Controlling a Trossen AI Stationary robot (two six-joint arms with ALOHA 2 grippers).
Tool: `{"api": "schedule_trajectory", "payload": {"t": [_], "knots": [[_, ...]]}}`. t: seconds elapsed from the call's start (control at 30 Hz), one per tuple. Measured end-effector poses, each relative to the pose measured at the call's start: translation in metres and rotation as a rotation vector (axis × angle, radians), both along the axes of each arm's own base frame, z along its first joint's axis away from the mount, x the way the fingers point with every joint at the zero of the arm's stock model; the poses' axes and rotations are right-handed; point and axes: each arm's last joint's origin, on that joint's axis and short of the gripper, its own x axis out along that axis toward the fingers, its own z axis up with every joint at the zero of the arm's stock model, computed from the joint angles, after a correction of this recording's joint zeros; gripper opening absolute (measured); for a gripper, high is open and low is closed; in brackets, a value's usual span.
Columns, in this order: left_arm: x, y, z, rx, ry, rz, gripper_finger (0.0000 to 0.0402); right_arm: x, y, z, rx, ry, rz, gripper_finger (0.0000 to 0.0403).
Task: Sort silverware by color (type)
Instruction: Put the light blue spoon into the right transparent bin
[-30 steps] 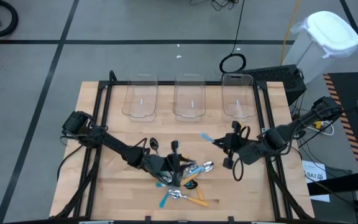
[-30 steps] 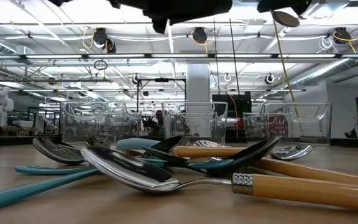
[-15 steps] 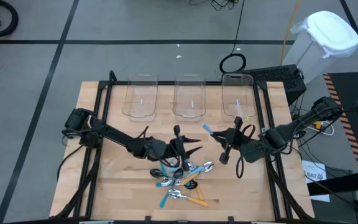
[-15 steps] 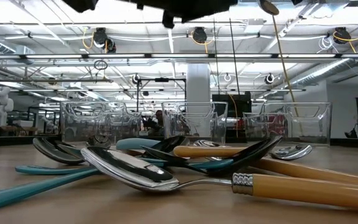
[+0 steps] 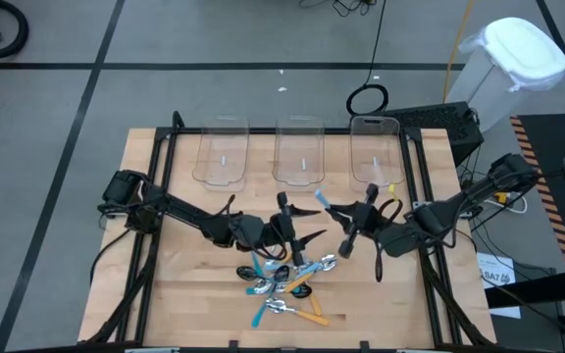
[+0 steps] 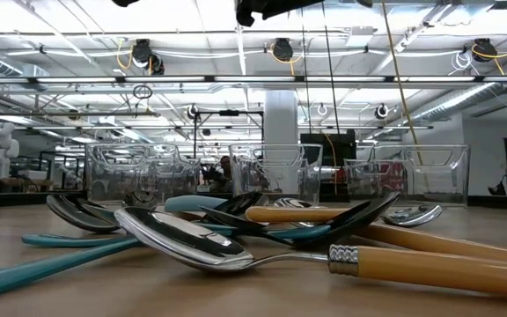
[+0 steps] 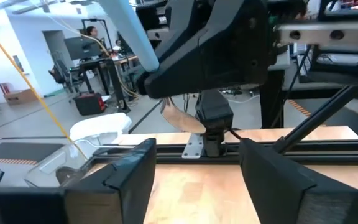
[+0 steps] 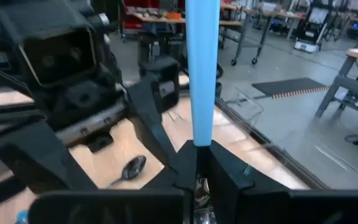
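Observation:
The silverware lies in a loose heap (image 5: 284,284) on the wooden table, in front of the low camera (image 6: 236,238): teal, orange and silver-bowled spoons crossing one another. My right gripper (image 5: 349,224) hangs above the table, right of the heap, shut on a spoon with a light-blue handle (image 5: 322,203). My left gripper (image 5: 300,224) hovers beside it, above the heap's far side. Its fingers (image 7: 110,183) stand open with nothing between them and face the held spoon (image 7: 178,116). My right gripper pinches the light-blue spoon between its two fingers at the lower end of the handle (image 8: 199,142). The handle juts out past the fingertips, and the silver bowl (image 7: 178,116) shows below the gripper. The spoon is lifted clear of the table, tilted.
Three clear plastic bins (image 5: 222,152) (image 5: 298,152) (image 5: 374,152) stand in a row along the far edge. A black frame rail (image 5: 165,186) borders the table. One spoon (image 8: 129,168) lies apart on the wood. A white lidded bin (image 5: 518,59) stands off the table.
My left gripper has risen from the heap, moved toward the far edge and opened. My right gripper has lifted the light-blue spoon higher and drifted a little toward the table's left, nearer the left gripper.

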Motion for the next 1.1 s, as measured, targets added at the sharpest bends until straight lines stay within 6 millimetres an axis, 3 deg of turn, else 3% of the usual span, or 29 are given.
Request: {"api": "schedule_trajectory", "payload": {"t": [0.87,0.97,1.1], "knots": [[0.000,0.000,0.003,-0.072,-0.050,-0.006,0.0238,0.030,0.012,-0.007,-0.095,-0.053,0.026,0.0018],[0.000,0.000,0.003,-0.062,-0.042,-0.006,0.0222,0.030,0.012,-0.007,-0.099,-0.054,0.027,0.0018],[0.000,0.000,0.003,-0.064,-0.042,-0.004,0.0165,0.030,0.012,-0.007,-0.101,-0.052,0.027,0.0018]]}}
